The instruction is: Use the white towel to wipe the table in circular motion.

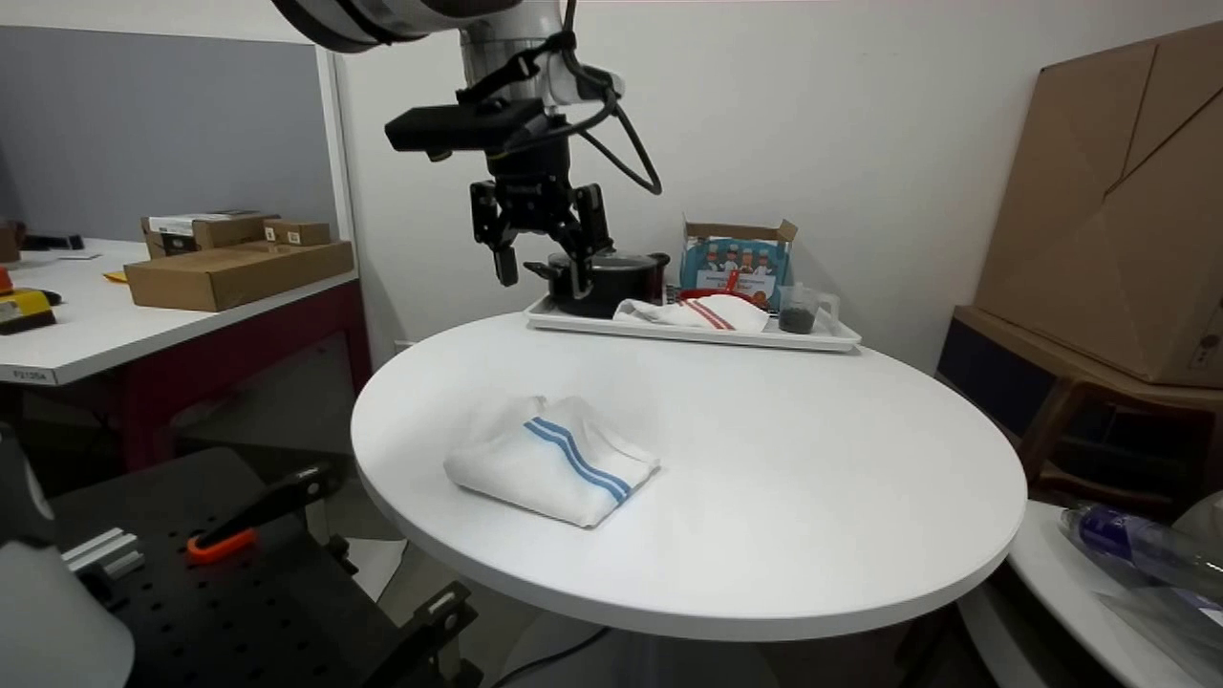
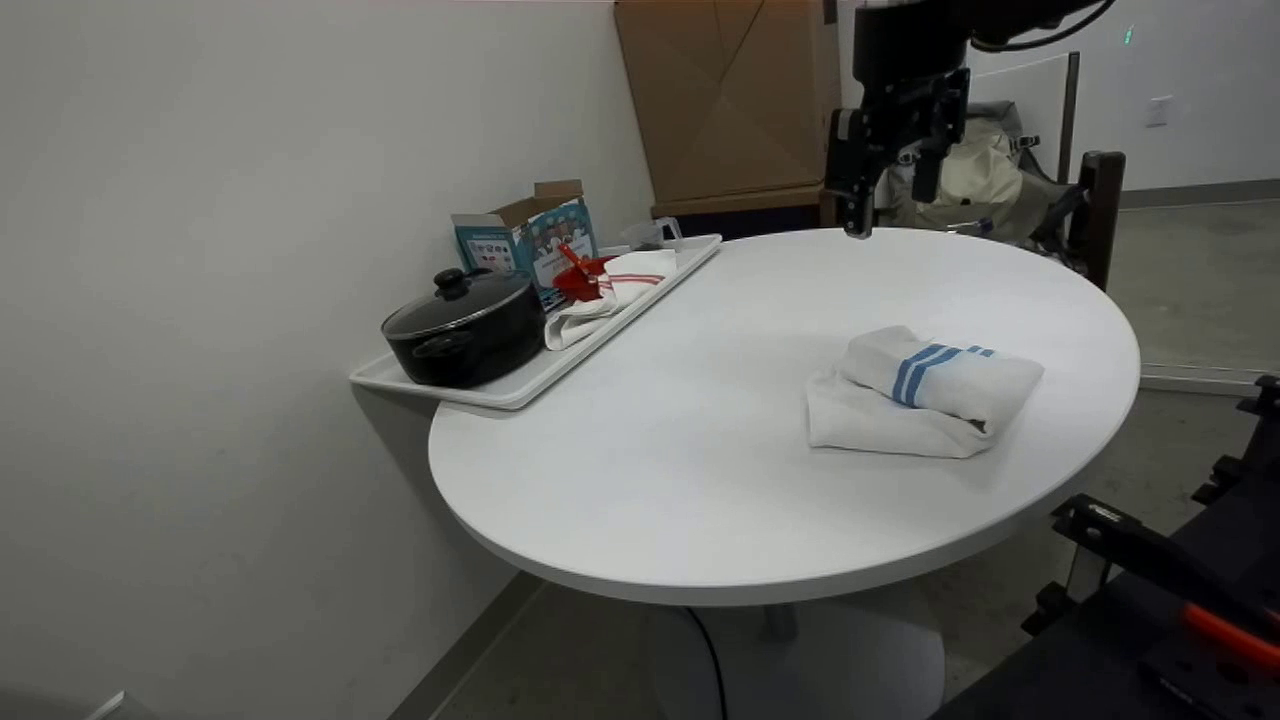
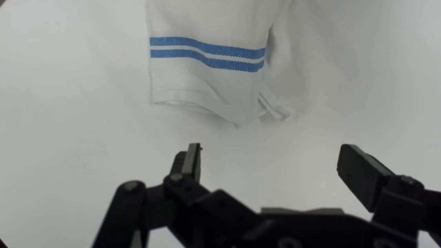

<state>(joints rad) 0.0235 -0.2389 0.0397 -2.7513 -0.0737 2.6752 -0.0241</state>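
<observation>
A white towel with two blue stripes lies loosely folded on the round white table. The towel shows in both exterior views and at the top of the wrist view. My gripper is open and empty, pointing down, well above the table and apart from the towel. It also shows in an exterior view. In the wrist view its fingers are wide apart with bare table between them, and the towel lies beyond the fingertips.
A white tray at the table's wall-side edge holds a black lidded pot, a red-striped cloth, a red bowl, a blue box and a clear cup. A black perforated platform stands beside the table.
</observation>
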